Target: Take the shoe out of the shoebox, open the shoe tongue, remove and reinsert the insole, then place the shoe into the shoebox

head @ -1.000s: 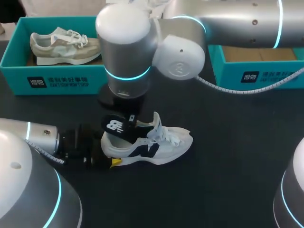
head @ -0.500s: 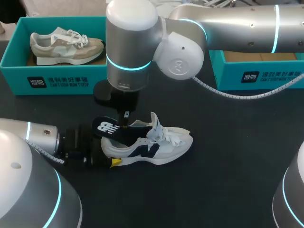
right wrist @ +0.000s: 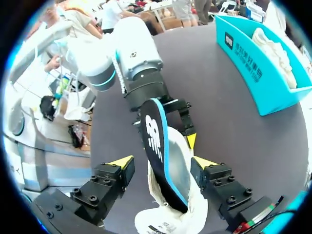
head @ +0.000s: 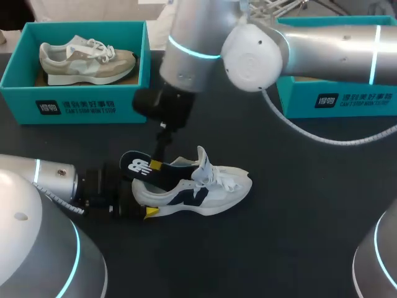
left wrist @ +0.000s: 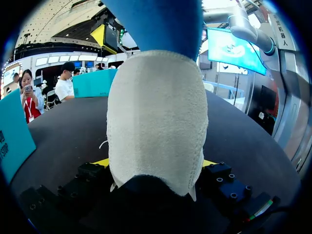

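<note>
Left tool point(left wrist: 155, 165) pinches the shoe point(head: 211, 186) at its heel on the worktop point(head: 298, 217); right tool point(right wrist: 162, 165), spread astride the insole point(right wrist: 158, 141), wants a square pinch before moving it lengthwise.

The heel of the shoe point(left wrist: 156, 122) filled the left wrist view, hiding part of the yellow fingertips of the left gripper point(left wrist: 155, 163). The front end of the insole point(head: 139, 166) lay buried inside the shoe. The right arm point(head: 322, 43) covered much of the right shoebox point(head: 360, 99).
</note>
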{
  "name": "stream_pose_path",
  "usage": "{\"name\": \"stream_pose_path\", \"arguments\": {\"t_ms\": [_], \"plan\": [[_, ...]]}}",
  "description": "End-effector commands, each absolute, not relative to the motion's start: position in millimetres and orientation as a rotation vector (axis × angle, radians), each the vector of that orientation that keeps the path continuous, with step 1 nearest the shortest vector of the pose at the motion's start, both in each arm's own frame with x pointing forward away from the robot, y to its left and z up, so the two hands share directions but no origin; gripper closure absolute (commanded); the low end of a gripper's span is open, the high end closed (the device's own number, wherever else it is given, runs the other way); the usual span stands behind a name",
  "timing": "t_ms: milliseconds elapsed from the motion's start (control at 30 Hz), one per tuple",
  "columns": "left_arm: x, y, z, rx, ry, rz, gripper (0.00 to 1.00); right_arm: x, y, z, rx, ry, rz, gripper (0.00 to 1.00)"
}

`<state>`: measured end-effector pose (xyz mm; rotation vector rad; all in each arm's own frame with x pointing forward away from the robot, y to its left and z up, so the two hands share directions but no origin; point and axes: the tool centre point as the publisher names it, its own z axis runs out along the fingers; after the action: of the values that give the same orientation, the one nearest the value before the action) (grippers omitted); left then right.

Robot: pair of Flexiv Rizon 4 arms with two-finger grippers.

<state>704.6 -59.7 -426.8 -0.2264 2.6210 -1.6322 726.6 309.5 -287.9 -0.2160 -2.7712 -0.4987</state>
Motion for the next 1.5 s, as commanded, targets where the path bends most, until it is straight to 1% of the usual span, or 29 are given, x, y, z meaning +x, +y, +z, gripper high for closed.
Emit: {"name": "stream_pose_path", "arguments": {"t_ms": [33, 67, 133, 167, 233, 300, 367, 400, 433, 467, 500, 567, 600, 667, 700, 733, 933, 1167, 1300, 1400, 1500], "plan": [[705.6, -62.5, -434.5, -0.228, 2.623, -1.629, 1.0, 723.4, 305.8, -301.5, -0.208, -2.673, -0.642, 0.27], [705.6, -62.5, -434.5, -0.228, 2.623, -1.629, 1.0, 721.7, 306.9, -302.5, -0.199, -2.659, -0.662, 0.33], [705.6, -62.5, -434.5, -0.228, 2.623, -1.629, 1.0, 717.6, 310.3, -304.4, -0.178, -2.64, -0.663, 0.3], [705.6, -62.5, -434.5, -0.228, 2.623, -1.629, 1.0, 715.9, 312.0, -305.3, -0.172, -2.633, -0.68, 0.33], [705.6, -62.5, -434.5, -0.228, 2.623, -1.629, 1.0, 712.6, 314.8, -308.1, -0.163, -2.62, -0.674, 0.34], [705.6, -62.5, -434.5, -0.228, 2.623, -1.629, 1.0, 709.9, 317.1, -311.0, -0.158, -2.609, -0.681, 0.46], [705.6, -62.5, -434.5, -0.228, 2.623, -1.629, 1.0, 707.3, 319.6, -313.6, -0.152, -2.599, -0.697, 0.49], [705.6, -62.5, -434.5, -0.228, 2.623, -1.629, 1.0, 705.6, 321.2, -315.2, -0.137, -2.59, -0.696, 0.46], [705.6, -62.5, -434.5, -0.228, 2.623, -1.629, 1.0, 704.4, 322.7, -316.4, -0.132, -2.586, -0.705, 0.46], [705.6, -62.5, -434.5, -0.228, 2.623, -1.629, 1.0, 703.8, 323.6, -317.6, -0.134, -2.585, -0.707, 0.49], [705.6, -62.5, -434.5, -0.228, 2.623, -1.629, 1.0, 703.3, 324.8, -318.9, -0.133, -2.583, -0.704, 0.54], [705.6, -62.5, -434.5, -0.228, 2.623, -1.629, 1.0, 702.5, 326.2, -320.2, -0.131, -2.577, -0.713, 0.59], [705.6, -62.5, -434.5, -0.228, 2.623, -1.629, 1.0, 702.1, 327.1, -320.9, -0.13, -2.576, -0.712, 0.66], [705.6, -62.5, -434.5, -0.228, 2.623, -1.629, 1.0, 702.2, 329.0, -321.3, -0.125, -2.573, -0.718, 0.78], [705.6, -62.5, -434.5, -0.228, 2.623, -1.629, 1.0, 702.4, 329.3, -321.9, -0.124, -2.573, -0.717, 0.91], [705.6, -62.5, -434.5, -0.228, 2.623, -1.629, 1.0, 702.7, 329.8, -322.1, -0.123, -2.572, -0.718, 1.0], [705.6, -62.5, -434.5, -0.228, 2.623, -1.629, 1.0, 706.6, 335.5, -305.1, -0.138, -2.581, -0.862, 1.0], [705.6, -62.5, -434.5, -0.228, 2.623, -1.629, 1.0, 728.9, 355.8, -258.4, -0.224, -2.539, -1.201, 1.0], [705.6, -62.5, -434.5, -0.228, 2.623, -1.629, 1.0, 738.7, 362.8, -240.4, -0.263, -2.498, -1.315, 1.0], [705.6, -62.5, -434.5, -0.228, 2.623, -1.629, 1.0, 748.4, 370.1, -222.9, -0.28, -2.46, -1.357, 1.0], [705.6, -62.5, -434.5, -0.228, 2.623, -1.629, 1.0, 748.4, 370.1, -222.9, -0.28, -2.46, -1.357, 1.0]]}}
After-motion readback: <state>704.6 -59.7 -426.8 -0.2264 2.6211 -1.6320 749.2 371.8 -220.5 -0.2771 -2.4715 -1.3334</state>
